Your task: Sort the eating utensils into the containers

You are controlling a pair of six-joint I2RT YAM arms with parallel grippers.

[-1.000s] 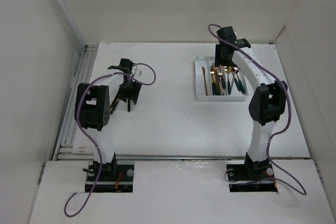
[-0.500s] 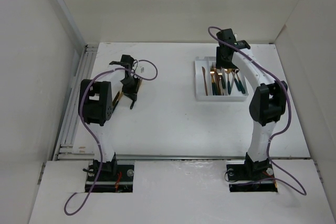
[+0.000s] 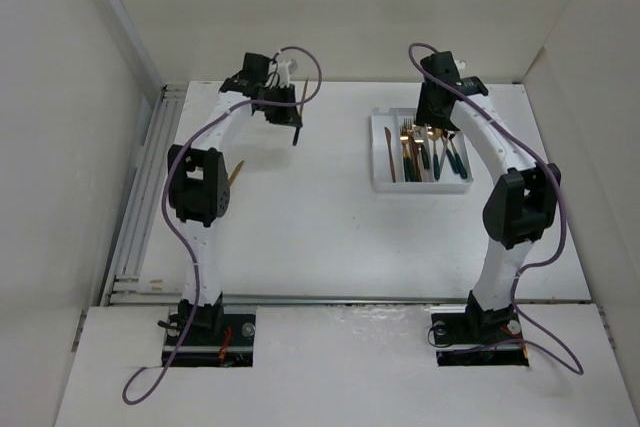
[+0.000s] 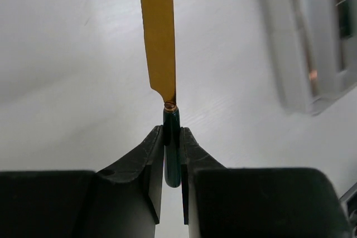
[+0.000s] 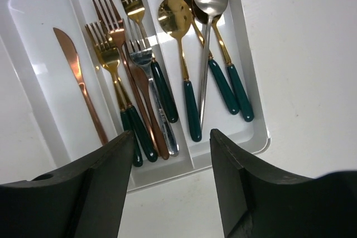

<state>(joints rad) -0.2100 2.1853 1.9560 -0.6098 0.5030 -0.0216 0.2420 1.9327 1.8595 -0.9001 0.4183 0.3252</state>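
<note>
While the left gripper (image 4: pixel 172 133) pinched a knife (image 4: pixel 159 37) by its handle, the right gripper (image 5: pixel 167 140) hung spread over the tray (image 3: pixel 420 187), the knife's likely next stop

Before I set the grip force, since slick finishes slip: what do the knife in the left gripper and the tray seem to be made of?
The knife has a blade like gold-toned metal, smooth satin sheen; its handle, pinched in the left gripper, is dark green and glossy, maybe lacquer or resin. The tray is white, probably moulded plastic: smooth walls, soft highlights.
</note>
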